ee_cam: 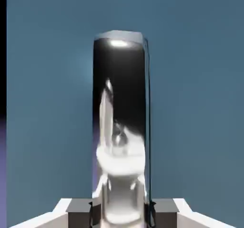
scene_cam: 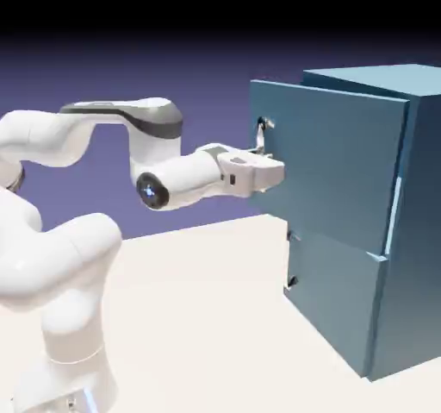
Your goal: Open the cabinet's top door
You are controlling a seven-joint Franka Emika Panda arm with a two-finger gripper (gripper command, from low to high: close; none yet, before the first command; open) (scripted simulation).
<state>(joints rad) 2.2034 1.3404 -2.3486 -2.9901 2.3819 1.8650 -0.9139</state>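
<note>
Where the exterior view's right side is filled, one tall teal-blue cabinet [scene_cam: 428,79], box-shaped, its upper end in the upper right of the frame and its foot in the lower right. Fitted with two flat front panels, one above the other.

Item: top door [scene_cam: 344,161], flat, teal-blue, right of centre in the upper half of the exterior view. Ajar; its left edge stands out from the cabinet body, and a wedge-shaped gap shows along the top. In the hand view its face fills most of the frame, with a narrow strip of dark and violet at the far left.

Item: top handle [ee_cam: 119,103], glossy and mirror-like, upright in the middle of the hand view, running down to the bottom edge; pale and dark reflections on its front.

Item: gripper [ee_cam: 121,213], fingers closed in on the top handle, one grey tip against each side; the handle's width keeps the tips apart. Holding the handle.

Item: robot arm [scene_cam: 185,180], white with grey trim, rising from the lower left and reaching across the centre to the door's left part.

Item: lower door [scene_cam: 336,295], teal-blue, beneath the top door, with dark handle fittings [scene_cam: 293,281] near its left edge.

Setting: pale table [scene_cam: 198,316]; blue-violet backdrop [scene_cam: 69,75], darkening to black at the top.
</note>
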